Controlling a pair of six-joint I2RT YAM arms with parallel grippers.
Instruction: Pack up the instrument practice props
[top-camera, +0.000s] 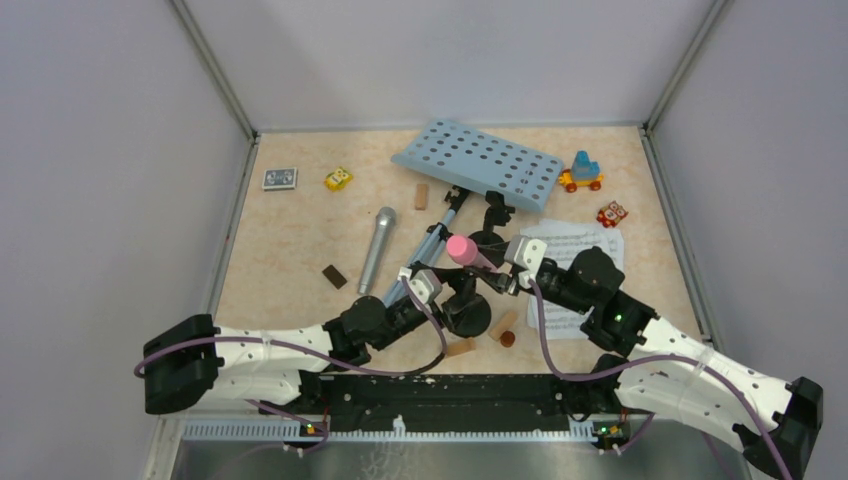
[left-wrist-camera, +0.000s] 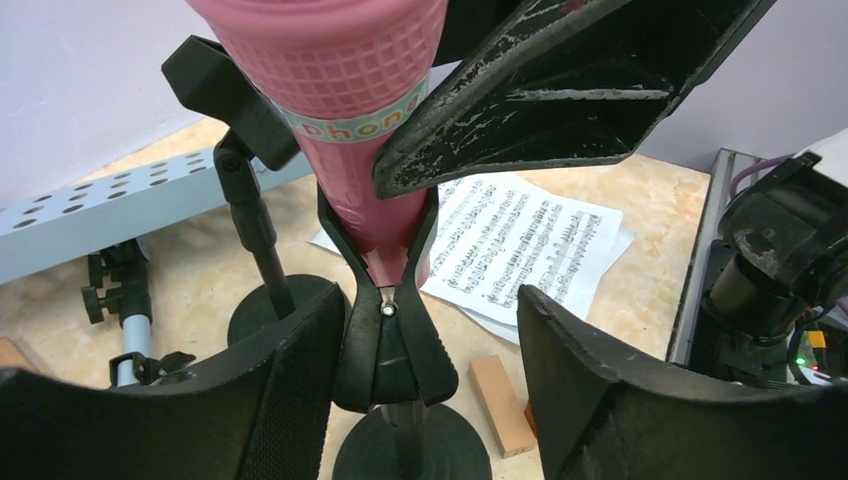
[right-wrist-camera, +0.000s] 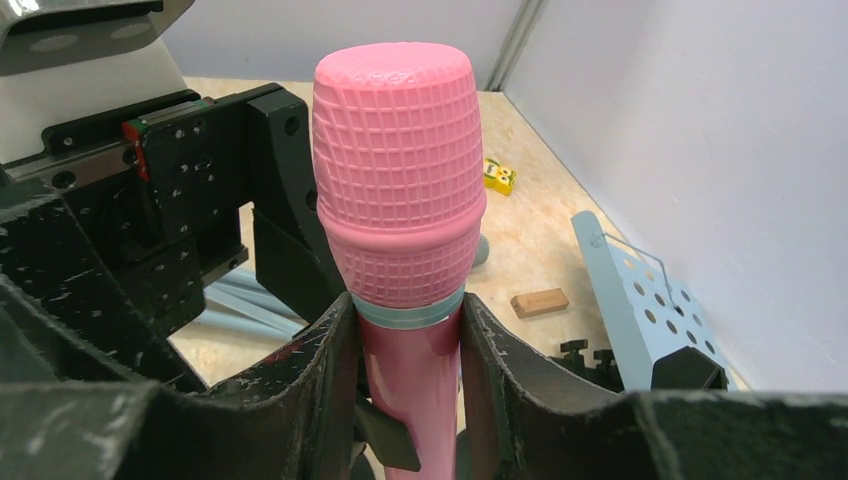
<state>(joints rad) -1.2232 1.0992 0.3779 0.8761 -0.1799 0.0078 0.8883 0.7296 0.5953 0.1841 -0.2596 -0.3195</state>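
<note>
The pink microphone (top-camera: 462, 248) stands in the clip of a black round-based holder (top-camera: 467, 316). My right gripper (top-camera: 492, 266) is shut on its body just under the head (right-wrist-camera: 400, 220). My left gripper (top-camera: 450, 300) is open, its fingers either side of the holder's clip (left-wrist-camera: 385, 340); the left finger is close to the clip, the right one well apart. A second black holder (left-wrist-camera: 262, 240) stands empty behind. The pale blue music rack (top-camera: 480, 162) lies tipped over on its tripod legs (top-camera: 432, 248). The silver microphone (top-camera: 377, 248) lies to the left. Sheet-music pages (top-camera: 585, 255) lie under my right arm.
A yellow toy (top-camera: 338, 179), a blue and orange toy vehicle (top-camera: 582, 172) and a red toy (top-camera: 611, 213) sit near the back. A small patterned box (top-camera: 280, 178) is at the back left. Wooden blocks (top-camera: 460, 347) (top-camera: 421, 195) (top-camera: 335, 276) lie scattered around.
</note>
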